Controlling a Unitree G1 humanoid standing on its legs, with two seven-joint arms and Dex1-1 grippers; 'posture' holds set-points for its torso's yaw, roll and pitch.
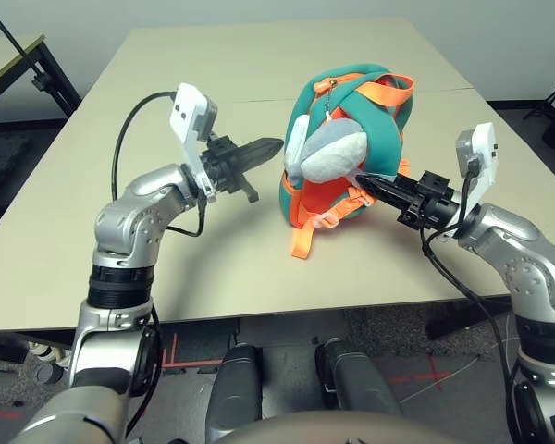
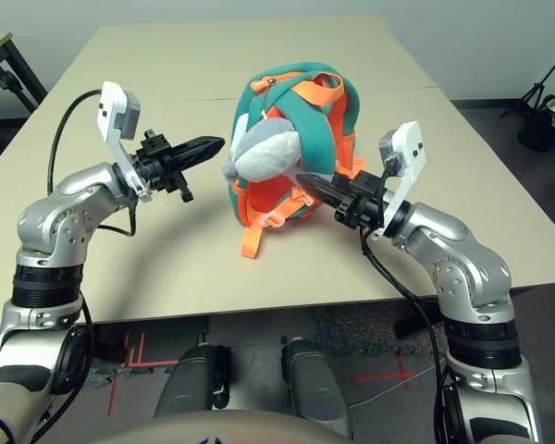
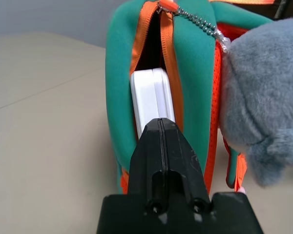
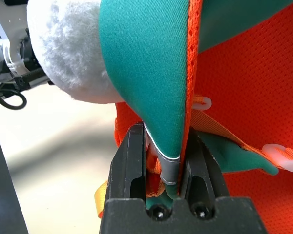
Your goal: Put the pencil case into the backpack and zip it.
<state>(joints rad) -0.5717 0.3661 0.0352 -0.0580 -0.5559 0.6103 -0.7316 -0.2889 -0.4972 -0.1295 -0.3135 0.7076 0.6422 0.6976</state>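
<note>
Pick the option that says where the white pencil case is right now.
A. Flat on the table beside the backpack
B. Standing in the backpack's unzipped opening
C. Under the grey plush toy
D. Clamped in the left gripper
B: the left wrist view shows the pencil case upright between the orange zipper edges of the backpack, with the shut left gripper just in front of it.

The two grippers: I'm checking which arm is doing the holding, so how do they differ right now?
The left gripper is shut on nothing, its tip in the air beside the backpack, in front of the pencil case sticking out of the open zip. The right gripper is clamped on a teal strap of the backpack, fingers held apart by it. Both point roughly level, inward at the backpack.
</note>
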